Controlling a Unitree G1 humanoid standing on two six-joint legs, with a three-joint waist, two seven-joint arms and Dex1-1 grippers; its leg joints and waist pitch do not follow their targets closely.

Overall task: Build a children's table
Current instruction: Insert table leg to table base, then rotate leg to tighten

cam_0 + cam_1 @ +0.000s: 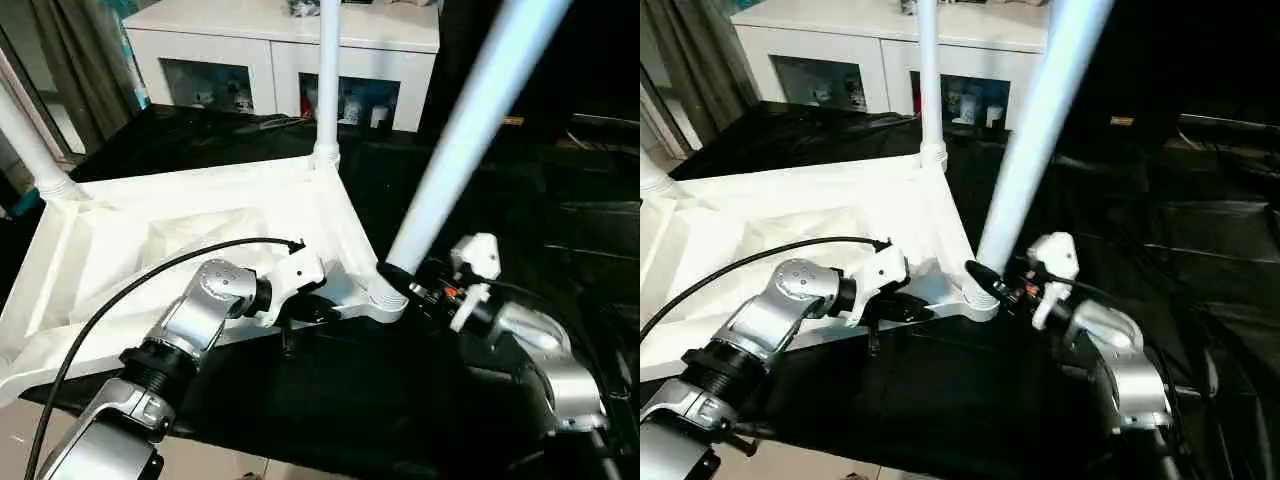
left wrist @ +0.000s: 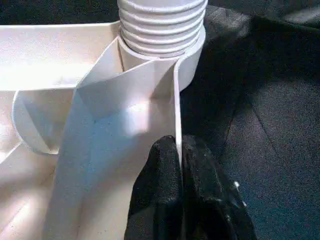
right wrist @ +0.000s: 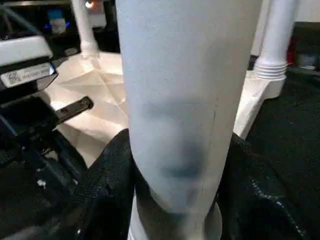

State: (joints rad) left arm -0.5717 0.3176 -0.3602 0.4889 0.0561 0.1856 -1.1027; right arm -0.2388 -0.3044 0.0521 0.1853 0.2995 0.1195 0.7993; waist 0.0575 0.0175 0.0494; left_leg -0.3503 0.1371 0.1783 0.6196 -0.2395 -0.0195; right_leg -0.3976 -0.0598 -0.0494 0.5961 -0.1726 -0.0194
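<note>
The large square white plastic table top [image 1: 200, 240] lay upside down on the black cloth-covered work surface [image 1: 480, 200], its ribbed underside facing up so that the rounded corner sockets were open to take the legs. Two long round white tapered legs already stood upright in the far sockets, one at the far left corner [image 1: 25, 140] and one at the far right corner [image 1: 327, 80]. The left gripper [image 2: 177, 165] was pinched tight on the thin white edge wall of the top just beside the near right corner socket [image 1: 385, 295], apparently to keep the top from sliding or turning while that corner was worked. The right gripper [image 1: 410, 280] was clamped round the base of a third white leg [image 1: 470, 120], black fingers [image 3: 107, 175] on either side of it, close above the socket. That leg leaned away from upright, and its ridged end [image 2: 162, 25] sat in the socket mouth, so it seemed to be only partly seated. A white cabinet with glass doors [image 1: 290, 60] stood behind, apart from the work.
</note>
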